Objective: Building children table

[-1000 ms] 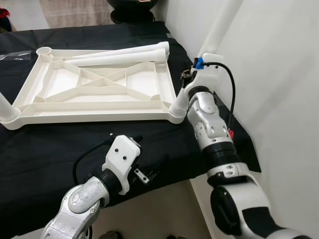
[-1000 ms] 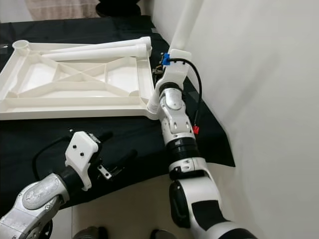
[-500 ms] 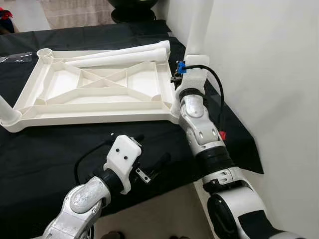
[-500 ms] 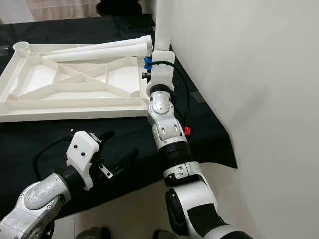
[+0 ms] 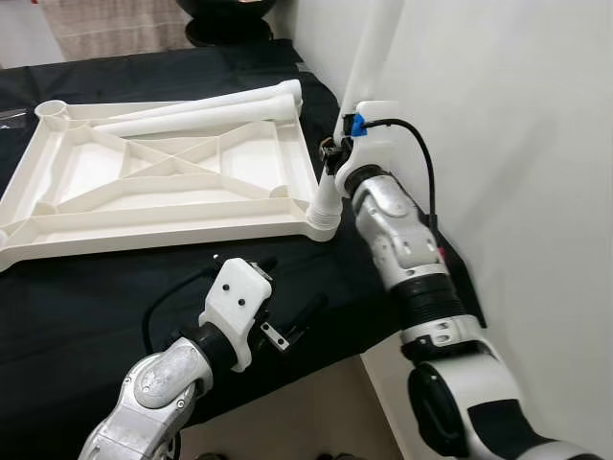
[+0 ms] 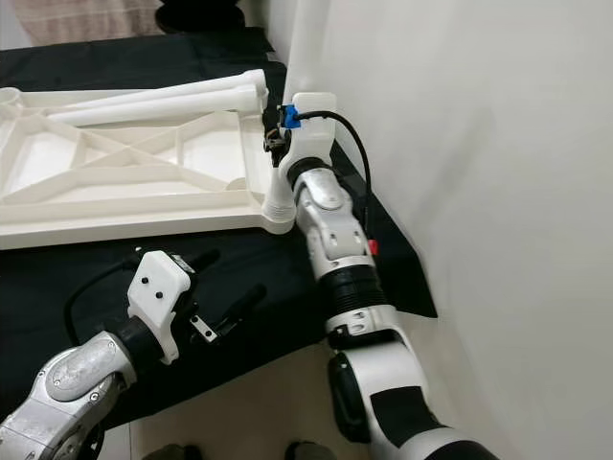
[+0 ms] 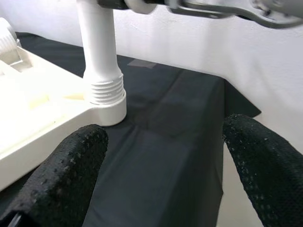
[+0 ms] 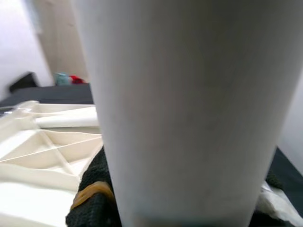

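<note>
Right gripper point(image 5: 337, 156): at the near right corner of the tabletop, raised just above that corner's socket; its fingers are closed around the upright leg, with the leg pressed between the black pads point(image 8: 92, 198) in the right wrist view.
Upright leg point(image 5: 369, 57): white tube in the right gripper's hold, rising from it and leaning slightly toward the wall; its threaded lower end point(image 7: 103, 89) sits in the corner socket just below the gripper.
Tabletop point(image 5: 153, 182): white plastic panel lying upside down, ribs facing up, spreading to the left of the right gripper and beyond the left gripper.
Corner socket point(image 5: 324, 222): round collar at the tabletop's near right corner, directly under the right gripper, with the leg's threads standing in it.
Spare legs point(image 5: 206, 108): two white tubes lying side by side along the tabletop's far edge, beyond and to the left of the right gripper, apart from it.
Far left socket point(image 5: 50, 110): open round hole at the tabletop's far left corner, well away from both grippers.
Left gripper point(image 5: 287, 305): low over the black cloth near the table's front edge, below and left of the right gripper; its fingers point(image 7: 61, 170) are spread wide and hold nothing.
Black cloth point(image 5: 86, 297): covers the table under the tabletop and both grippers.
Wall point(image 5: 517, 144): white, just to the right of the right arm.
</note>
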{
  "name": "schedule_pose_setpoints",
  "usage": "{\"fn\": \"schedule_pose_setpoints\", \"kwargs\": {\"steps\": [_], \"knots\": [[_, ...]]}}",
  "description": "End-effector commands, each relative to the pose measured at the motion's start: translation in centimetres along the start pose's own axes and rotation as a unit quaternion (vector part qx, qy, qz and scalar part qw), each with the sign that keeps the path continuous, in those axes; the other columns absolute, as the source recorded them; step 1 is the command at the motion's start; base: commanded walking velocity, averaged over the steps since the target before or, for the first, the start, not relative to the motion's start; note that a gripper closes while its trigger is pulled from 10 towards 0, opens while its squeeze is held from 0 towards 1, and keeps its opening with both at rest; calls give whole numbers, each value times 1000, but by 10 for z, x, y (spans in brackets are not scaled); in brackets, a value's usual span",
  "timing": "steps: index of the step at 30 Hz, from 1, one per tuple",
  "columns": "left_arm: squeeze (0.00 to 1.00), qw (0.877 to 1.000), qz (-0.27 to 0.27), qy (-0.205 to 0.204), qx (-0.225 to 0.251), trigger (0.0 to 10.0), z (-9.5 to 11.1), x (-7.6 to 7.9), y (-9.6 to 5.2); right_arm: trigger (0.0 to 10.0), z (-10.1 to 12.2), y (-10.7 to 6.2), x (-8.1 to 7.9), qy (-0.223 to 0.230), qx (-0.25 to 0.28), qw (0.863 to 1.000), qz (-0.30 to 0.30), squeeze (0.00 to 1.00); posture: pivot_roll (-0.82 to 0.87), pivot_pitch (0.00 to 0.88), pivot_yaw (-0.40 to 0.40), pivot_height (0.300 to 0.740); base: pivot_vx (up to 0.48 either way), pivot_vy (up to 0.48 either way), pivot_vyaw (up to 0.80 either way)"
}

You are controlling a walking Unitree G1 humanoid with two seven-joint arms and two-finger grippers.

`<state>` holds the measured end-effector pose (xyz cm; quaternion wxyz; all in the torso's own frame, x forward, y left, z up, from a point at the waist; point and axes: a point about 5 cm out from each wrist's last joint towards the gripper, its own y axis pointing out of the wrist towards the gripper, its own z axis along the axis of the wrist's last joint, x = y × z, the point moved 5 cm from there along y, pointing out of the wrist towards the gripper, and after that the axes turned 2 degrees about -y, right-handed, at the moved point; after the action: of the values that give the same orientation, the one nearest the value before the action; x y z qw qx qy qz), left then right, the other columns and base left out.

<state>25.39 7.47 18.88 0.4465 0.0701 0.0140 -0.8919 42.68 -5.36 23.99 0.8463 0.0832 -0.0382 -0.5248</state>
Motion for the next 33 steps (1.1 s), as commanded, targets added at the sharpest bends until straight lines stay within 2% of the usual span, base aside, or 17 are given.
{"fn": "schedule_pose_setpoints", "kwargs": {"steps": [1,2,6,8,9,13,14,15,16,17,20,21,23,26,31,32,33], "knots": [[0,1000,-3,-1,-9,10000,-5,-1,0,10000,-80,-18,-21,46,-130,989,47,0,78,170,-62,740,0,0,0],[0,1000,-3,-1,-9,10000,-5,-1,0,10000,-80,-18,-21,46,-130,989,47,0,78,170,-62,740,0,0,0],[0,1000,-2,-2,-8,10000,-4,-2,0,10000,-78,-23,-28,-2,-125,985,117,0,78,172,-61,740,0,0,0],[0,1000,-10,-9,-13,10000,-7,2,0,10000,-76,-29,-42,-22,-126,972,197,0,78,172,-61,740,0,0,0],[0,1000,-10,-9,-13,10000,-7,2,0,10000,-76,-29,-42,-22,-126,972,197,0,78,172,-61,740,0,0,0],[0,999,-25,-17,-18,10000,-10,8,-1,10000,-71,-41,-58,-31,-142,938,314,0,74,179,-65,740,0,0,0],[0,999,-25,-17,-18,10000,-10,8,-1,10000,-71,-41,-58,-31,-142,938,314,0,74,179,-65,740,0,0,0],[0,999,-30,-19,-19,10000,-9,10,-1,10000,-68,-43,-60,-24,-145,930,338,0,74,180,-67,740,0,0,0],[0,999,-30,-19,-19,10000,-9,10,-1,10000,-68,-43,-60,-24,-145,930,338,0,74,180,-67,740,0,0,0],[0,999,-32,-20,-18,10000,-9,10,-1,10000,-63,-44,-61,-19,-145,923,357,0,75,181,-72,740,0,0,0],[0,999,-35,-20,-17,10000,-8,11,-2,10000,-38,-49,-65,53,-116,898,422,0,72,184,-74,740,0,0,0],[0,999,-35,-20,-17,10000,-8,11,-2,10000,-38,-49,-65,53,-116,898,422,0,72,184,-74,740,0,0,0],[0,999,-37,-21,-17,10000,-7,12,-2,10000,-25,-52,-65,92,-95,884,449,0,72,185,-77,740,0,0,0],[0,999,-39,-22,-15,10000,-6,13,-2,10000,-18,-53,-62,116,-82,878,457,0,71,186,-77,740,0,0,0],[0,999,-44,-24,-12,10000,-4,15,-1,10000,-14,-54,-60,114,-68,873,470,0,74,190,-78,740,0,0,0],[0,998,-48,-26,-10,10000,-3,17,-1,10000,-12,-57,-61,111,-60,865,485,0,75,195,-78,740,0,0,0],[0,998,-48,-26,-10,10000,-3,17,-1,10000,-12,-57,-61,111,-60,865,485,0,75,195,-78,740,0,0,0]]}}
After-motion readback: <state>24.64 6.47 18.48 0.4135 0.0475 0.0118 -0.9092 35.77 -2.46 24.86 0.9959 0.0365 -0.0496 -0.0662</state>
